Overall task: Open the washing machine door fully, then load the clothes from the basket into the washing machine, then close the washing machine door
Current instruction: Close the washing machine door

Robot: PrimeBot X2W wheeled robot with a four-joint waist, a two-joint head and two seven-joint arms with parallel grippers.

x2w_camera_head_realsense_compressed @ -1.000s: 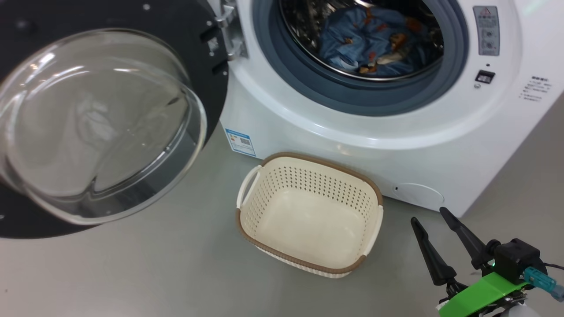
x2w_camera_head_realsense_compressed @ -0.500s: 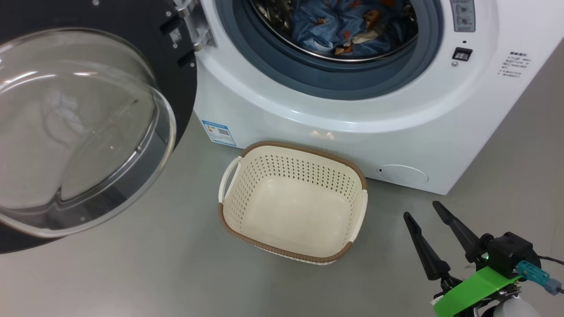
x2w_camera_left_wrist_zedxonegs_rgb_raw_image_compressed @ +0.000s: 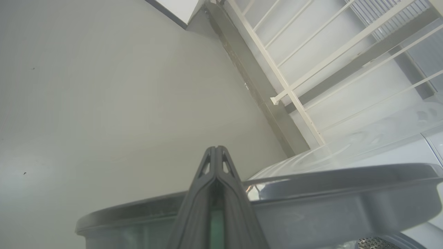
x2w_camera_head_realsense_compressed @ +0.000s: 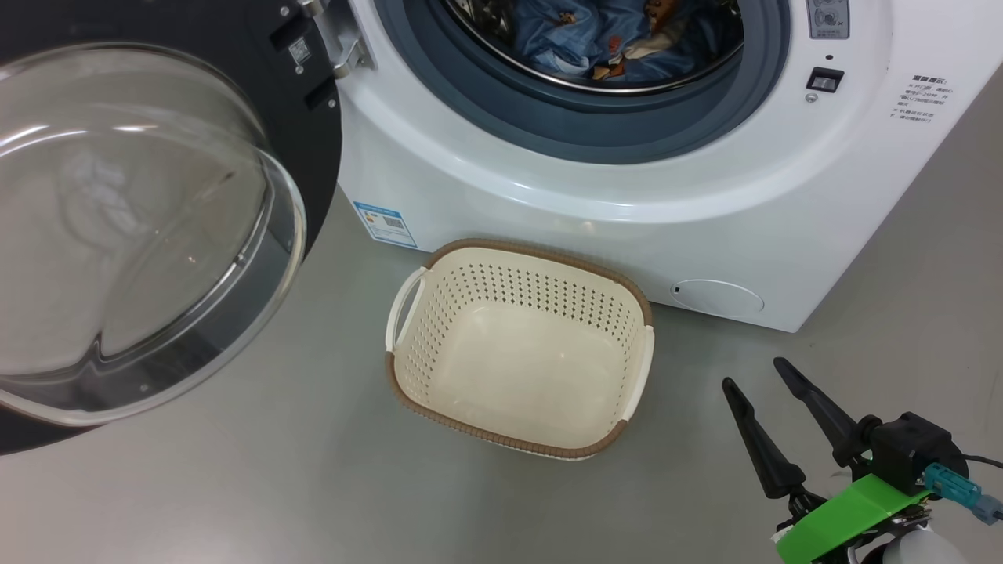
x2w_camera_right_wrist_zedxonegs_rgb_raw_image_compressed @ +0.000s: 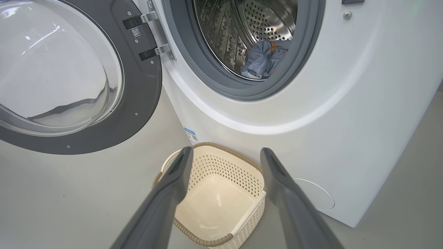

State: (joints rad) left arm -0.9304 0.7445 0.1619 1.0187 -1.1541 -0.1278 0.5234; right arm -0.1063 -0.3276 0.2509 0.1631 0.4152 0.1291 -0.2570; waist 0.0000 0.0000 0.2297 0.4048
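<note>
**Basket empty, load is in the drum, only the door is left**

Right gripper (x2w_camera_head_realsense_compressed: 752,372) is nearest, low at the right, above the floor (x2w_camera_head_realsense_compressed: 235,486). Jaws are spread wide with nothing in them. Its wrist view looks past them down into the basket.

Left gripper (x2w_camera_left_wrist_zedxonegs_rgb_raw_image_compressed: 216,148): jaws pressed together, nothing between them. They point across a dark curved edge with glass behind it, which I take for the door's rim. Can't tell whether it's touching.

The basket (x2w_camera_head_realsense_compressed: 548,251) stands on the floor just in front of the washing machine (x2w_camera_head_realsense_compressed: 627,227), below the opening. Bare bottom, no garment in it.

The washing machine door (x2w_camera_head_realsense_compressed: 141,235) is swung wide to the left on its hinge, with the glass bowl facing the camera.

The clothes (x2w_camera_head_realsense_compressed: 580,39) lie inside the steel drum (x2w_camera_right_wrist_zedxonegs_rgb_raw_image_compressed: 263,20), behind the grey rubber ring (x2w_camera_head_realsense_compressed: 595,141). The blue printed one is plain to see. There's a pale patch beside it, but I can't confirm it's the second garment.

Change over the last second: machine and basket slid up and left in the head view, while the door's lower edge slid left and down. That's the camera moving, not the things. The basket was already empty, the door swing is unchanged, and the right jaws are just as wide.

My read: loading is done and the robot is repositioning for the close. The left arm looks best placed to push the rim. Before the door swings, check that no cloth sits on the rubber ring.
</note>
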